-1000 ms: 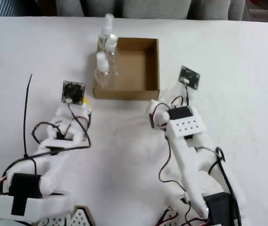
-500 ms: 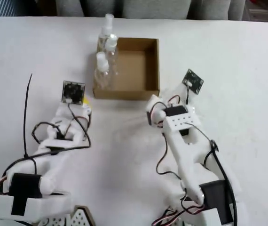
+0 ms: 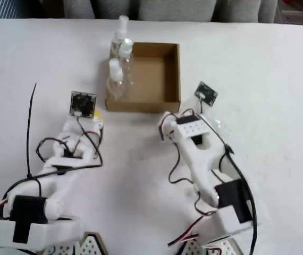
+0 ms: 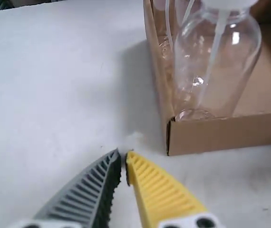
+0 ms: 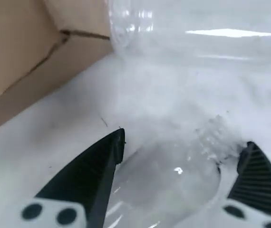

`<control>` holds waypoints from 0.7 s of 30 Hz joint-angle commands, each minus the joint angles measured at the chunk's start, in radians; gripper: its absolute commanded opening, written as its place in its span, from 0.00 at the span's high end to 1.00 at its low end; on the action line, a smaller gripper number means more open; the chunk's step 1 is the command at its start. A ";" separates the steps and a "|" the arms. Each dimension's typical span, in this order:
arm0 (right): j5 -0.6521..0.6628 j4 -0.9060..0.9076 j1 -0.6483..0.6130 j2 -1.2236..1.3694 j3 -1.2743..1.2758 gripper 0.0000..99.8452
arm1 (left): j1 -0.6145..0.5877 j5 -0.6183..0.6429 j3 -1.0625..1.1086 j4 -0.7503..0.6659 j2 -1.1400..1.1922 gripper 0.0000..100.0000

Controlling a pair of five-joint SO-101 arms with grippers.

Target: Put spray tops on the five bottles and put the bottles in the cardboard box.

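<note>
Swung toward the cardboard box (image 3: 141, 105), the right gripper (image 5: 185, 137) straddles a capless bottle (image 5: 169, 185), spread, seemingly to grasp it; left gripper (image 4: 122, 159) pressed together, idle.

Three spray-topped bottles (image 3: 122, 26) (image 3: 125, 50) (image 3: 115, 71) at one cardboard box (image 3: 159, 74); two more clear bottles (image 5: 173, 180) (image 5: 130, 23) on the tabletop (image 3: 268, 64); two robot arms (image 3: 66, 154) (image 3: 199, 154).

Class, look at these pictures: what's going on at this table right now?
Two robot arms are packing spray bottles into a cardboard box. A topped bottle already stands inside. The right gripper is open around a clear bottle with no top on, beside the box. The left gripper sits shut near the box's corner.
</note>
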 commanded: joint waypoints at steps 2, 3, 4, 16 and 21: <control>0.035 0.021 -0.001 0.025 -0.069 0.75 | -0.004 -0.011 -0.043 0.003 -0.030 0.98; 0.074 0.021 0.001 0.025 -0.072 0.79 | -0.004 -0.011 -0.043 0.003 -0.030 0.98; 0.104 0.019 0.001 0.025 -0.074 0.83 | -0.004 -0.011 -0.043 0.003 -0.030 0.98; 0.216 0.154 0.019 -0.028 -0.084 0.98 | -0.004 -0.011 -0.044 0.003 -0.030 0.98; 0.298 0.234 0.085 -0.116 -0.078 0.98 | -0.004 -0.011 -0.044 0.003 -0.030 0.98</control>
